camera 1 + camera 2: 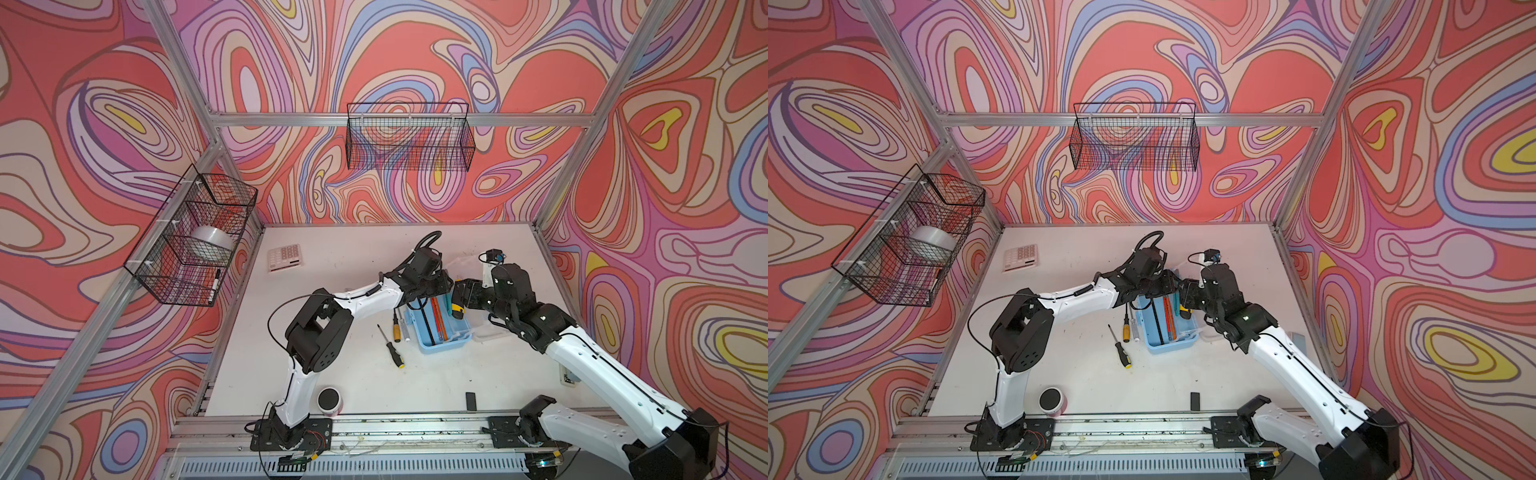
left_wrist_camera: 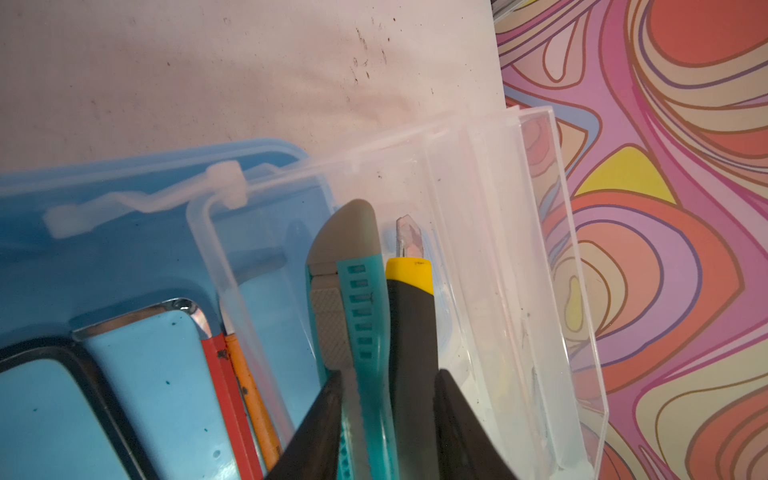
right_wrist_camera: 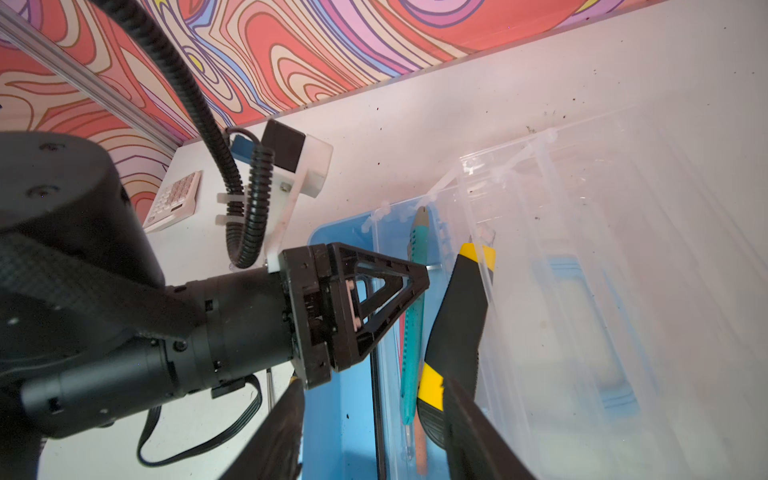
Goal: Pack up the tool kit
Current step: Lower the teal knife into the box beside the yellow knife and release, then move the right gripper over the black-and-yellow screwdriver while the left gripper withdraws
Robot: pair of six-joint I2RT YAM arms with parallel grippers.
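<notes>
Teal knife (image 2: 365, 316) and yellow-black knife (image 2: 411, 324) sit within the narrow left pincer (image 2: 389, 374), grip unclear; half-open right pincer (image 3: 372, 384) should ease both flat.

White table (image 1: 353, 365): blue case (image 1: 440, 348), pink-white calculator (image 1: 285, 257), screwdrivers (image 1: 394, 353), cup (image 1: 329, 400), black block (image 1: 470, 400).

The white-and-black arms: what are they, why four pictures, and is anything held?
A left arm and a right arm, robots bolted at the table's front, each ending in jaws. Two pictures look down from overhead; two come from wrist cameras. The open blue case holds hex keys and a teal knife; a yellow-black knife sits tilted at its edge. Screwdrivers and a calculator lie on the table. The left jaws straddle both knives; whether they squeeze is unclear. The right jaws stand open around the yellow-black knife's back end.
</notes>
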